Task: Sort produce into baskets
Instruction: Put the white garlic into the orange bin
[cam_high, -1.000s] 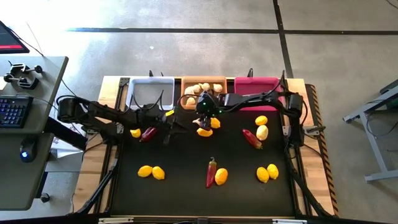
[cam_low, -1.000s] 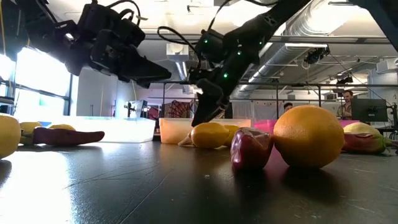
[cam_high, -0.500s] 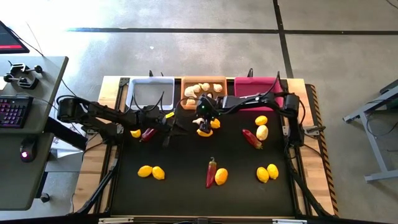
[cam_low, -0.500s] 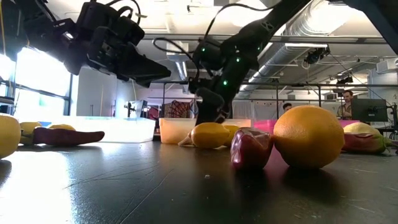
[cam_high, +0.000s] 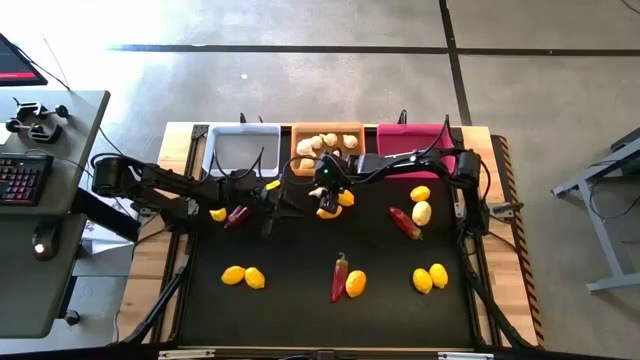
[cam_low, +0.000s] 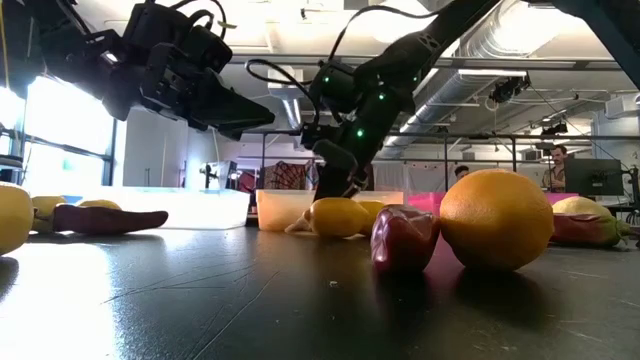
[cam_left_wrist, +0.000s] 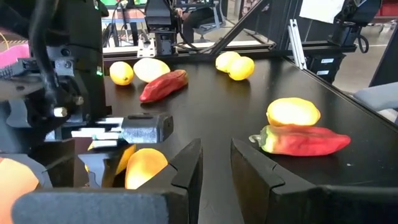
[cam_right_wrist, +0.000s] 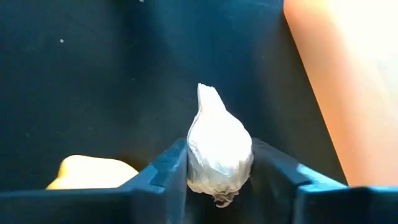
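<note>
A: What is held by the right gripper (cam_right_wrist: 219, 177)?

B: A white knobbly garlic bulb (cam_right_wrist: 217, 152) is squeezed between its two dark fingers, low over the black table (cam_high: 300, 290), near the orange plastic basket (cam_high: 327, 148).

A: And the left gripper (cam_left_wrist: 214, 171)?

B: It is kept narrow with nothing inside, above the table near a dark red chili pepper (cam_high: 238, 216).

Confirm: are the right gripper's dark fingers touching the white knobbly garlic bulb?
Touching. The right wrist view shows the white knobbly garlic bulb wedged between the right gripper's dark fingers, both pressed against its sides with no gap.
</note>
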